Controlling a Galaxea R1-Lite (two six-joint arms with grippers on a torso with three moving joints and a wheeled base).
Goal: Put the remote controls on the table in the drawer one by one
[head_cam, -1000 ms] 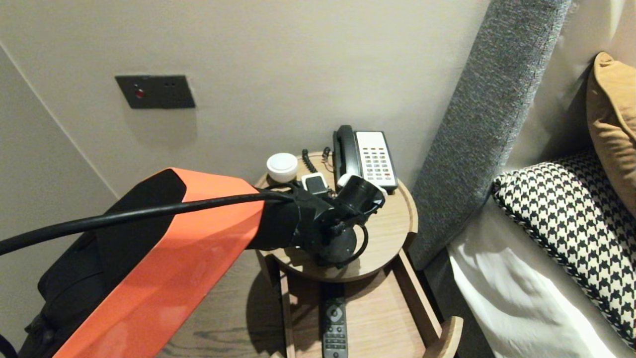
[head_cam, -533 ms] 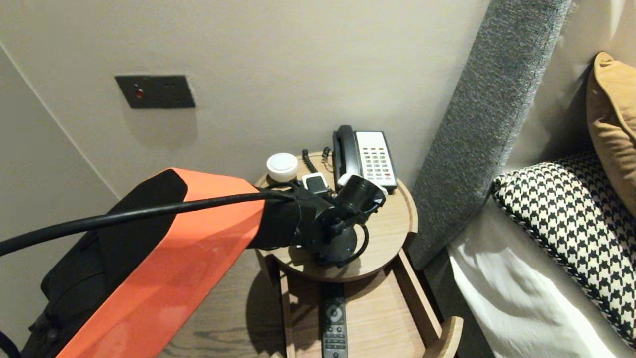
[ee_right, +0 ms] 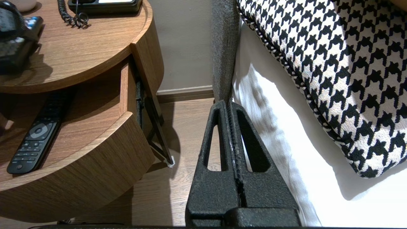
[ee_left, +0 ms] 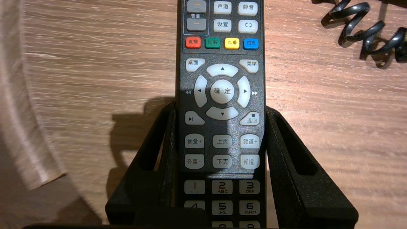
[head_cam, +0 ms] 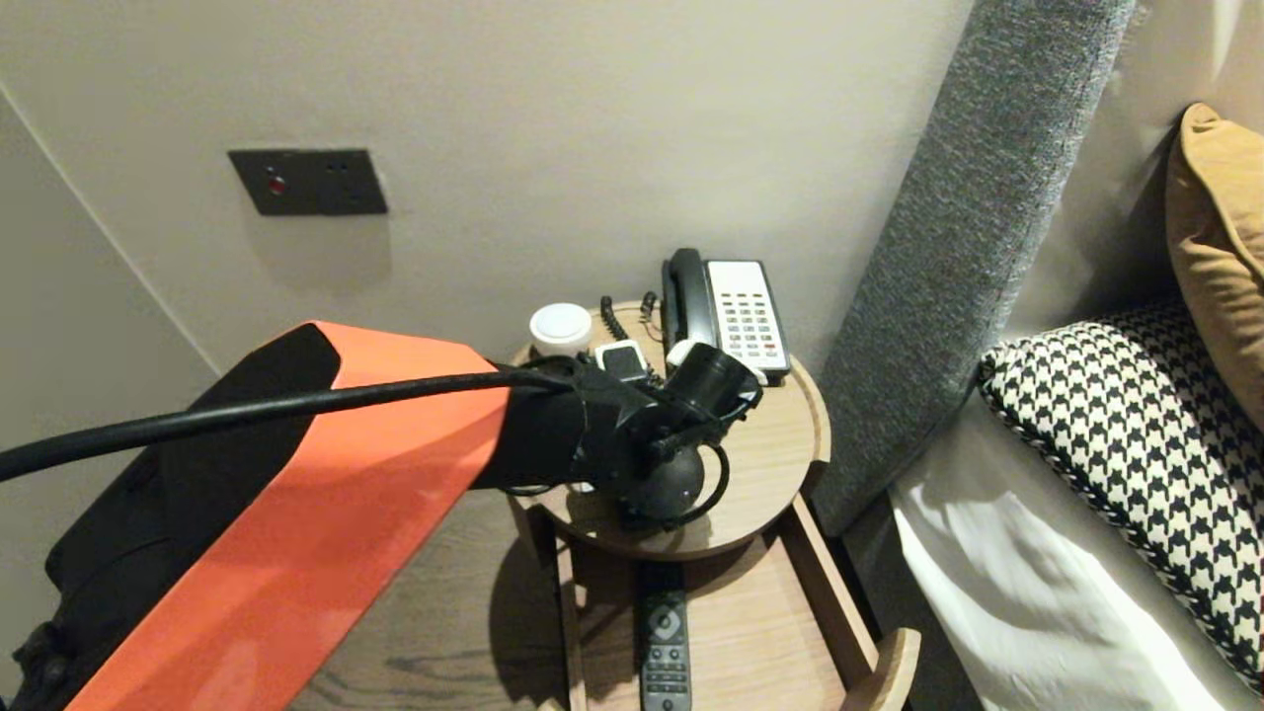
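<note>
Left gripper (ee_left: 220,108) is clamped on the remote (ee_left: 221,92), centre of the left wrist frame. Both fingers (ee_left: 318,190) sit flush on its long edges, level with the volume and channel keys, no gap either side. The grip goes across the narrow width, probably because the straight sides give the pads two parallel faces.

The remote lies flat and button side up on the round table top (head_cam: 780,444), mid-frame in the head view, though the wrist housing hides it there. I can't tell whether it has come off the wood.

The coiled cord (ee_left: 365,28) sits upper right of the wrist frame, apart from the remote. It runs to the phone (head_cam: 736,316) at the back of the table. A white round dish (head_cam: 560,329) sits left of the phone, near the wall.

A second remote (head_cam: 665,642) lies lengthwise in the open drawer (head_cam: 820,602), bottom centre of the head view, untouched.

Right gripper (ee_right: 228,103) is parked with its fingers pressed together and holds nothing. It hangs over the floor gap between the table and the white sheet (ee_right: 286,133), with the checked pillow (ee_right: 334,63) in the upper right of that frame.
</note>
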